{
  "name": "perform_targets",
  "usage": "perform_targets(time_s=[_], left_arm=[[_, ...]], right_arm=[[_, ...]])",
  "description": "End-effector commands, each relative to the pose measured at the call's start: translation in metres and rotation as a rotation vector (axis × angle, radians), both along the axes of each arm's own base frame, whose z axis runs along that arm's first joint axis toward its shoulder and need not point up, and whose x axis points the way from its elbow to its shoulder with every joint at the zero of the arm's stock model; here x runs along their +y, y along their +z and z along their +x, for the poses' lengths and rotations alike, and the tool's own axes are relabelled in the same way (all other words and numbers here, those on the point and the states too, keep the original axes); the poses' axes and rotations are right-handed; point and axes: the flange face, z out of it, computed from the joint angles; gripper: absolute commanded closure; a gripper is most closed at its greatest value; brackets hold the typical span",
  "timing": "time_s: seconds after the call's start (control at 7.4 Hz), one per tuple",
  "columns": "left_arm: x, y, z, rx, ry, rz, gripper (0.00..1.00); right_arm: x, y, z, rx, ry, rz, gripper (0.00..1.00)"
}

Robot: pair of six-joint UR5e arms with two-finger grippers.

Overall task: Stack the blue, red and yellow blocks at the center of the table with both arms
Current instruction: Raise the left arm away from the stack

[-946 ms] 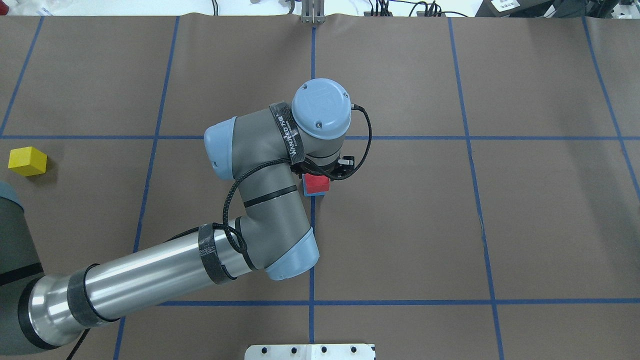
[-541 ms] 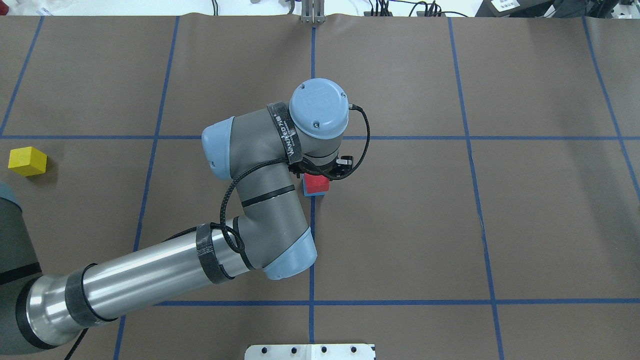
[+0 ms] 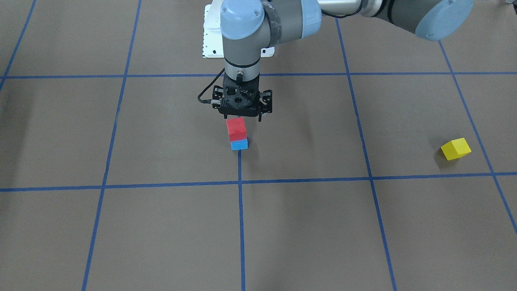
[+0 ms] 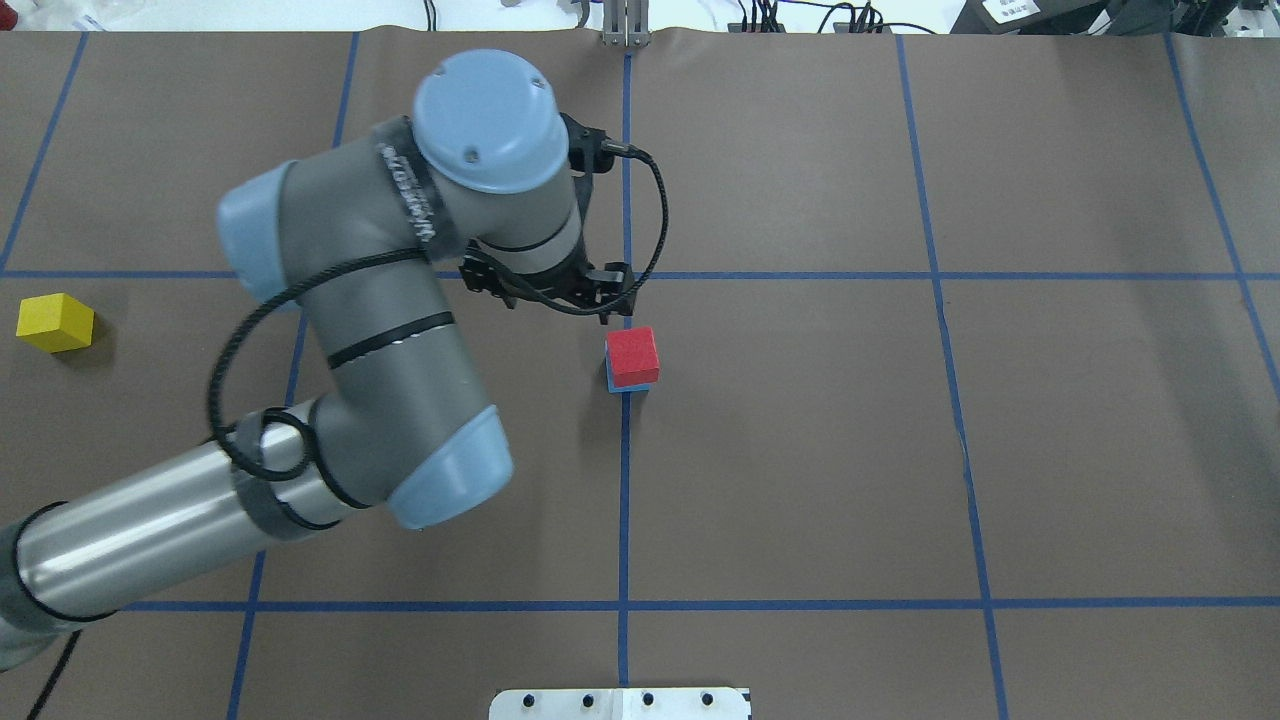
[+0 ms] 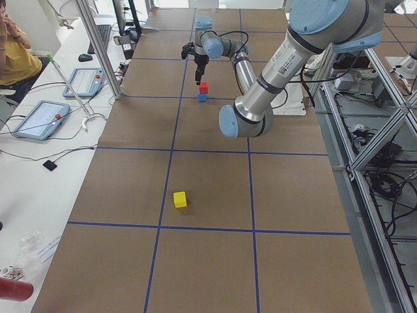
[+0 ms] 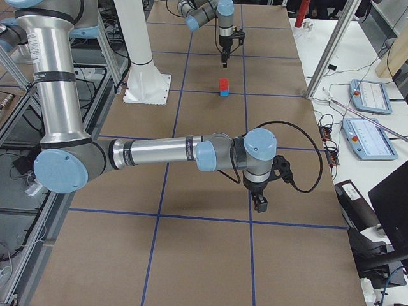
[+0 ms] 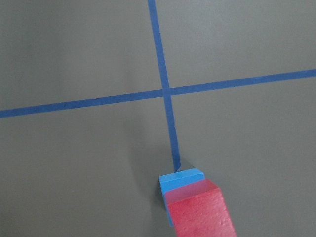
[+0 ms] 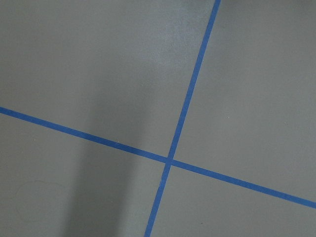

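The red block (image 4: 633, 355) sits on the blue block (image 3: 239, 144) at the table's centre, by a tape crossing. The stack also shows in the left wrist view (image 7: 200, 212). My left gripper (image 3: 242, 117) hangs just above and behind the stack, jaws open and empty, clear of the red block. The yellow block (image 4: 55, 322) lies alone at the far left of the table and also shows in the front view (image 3: 455, 148). My right gripper (image 6: 258, 204) shows only in the exterior right view, low over bare table; I cannot tell whether it is open or shut.
Blue tape lines (image 4: 625, 500) grid the brown table. The white robot base plate (image 4: 620, 703) is at the near edge. Tablets and cables (image 5: 39, 117) lie on the side bench, beside a seated operator (image 5: 16, 55).
My left arm has lifted off the stack and swung up and to the left in the overhead view. The red block stays on the blue block, now fully uncovered.
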Motion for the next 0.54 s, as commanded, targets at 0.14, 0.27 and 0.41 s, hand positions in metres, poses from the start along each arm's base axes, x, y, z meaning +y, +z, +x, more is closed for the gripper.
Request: perform_targets(time_s=[0.14, 0.27, 0.41], left_arm=[[-0.027, 0.159, -0.186, -0.066, 0.186, 0.189, 0.00], [-0.031, 0.223, -0.236, -0.092, 0.258, 0.251, 0.00], [-0.026, 0.270, -0.271, -0.090, 0.257, 0.233, 0.00]], right_arm=[[-0.001, -0.001, -0.001, 0.000, -0.002, 0.002, 0.00], [-0.001, -0.001, -0.001, 0.000, -0.002, 0.002, 0.00], [-0.001, -0.001, 0.000, 0.000, 0.000, 0.002, 0.00]])
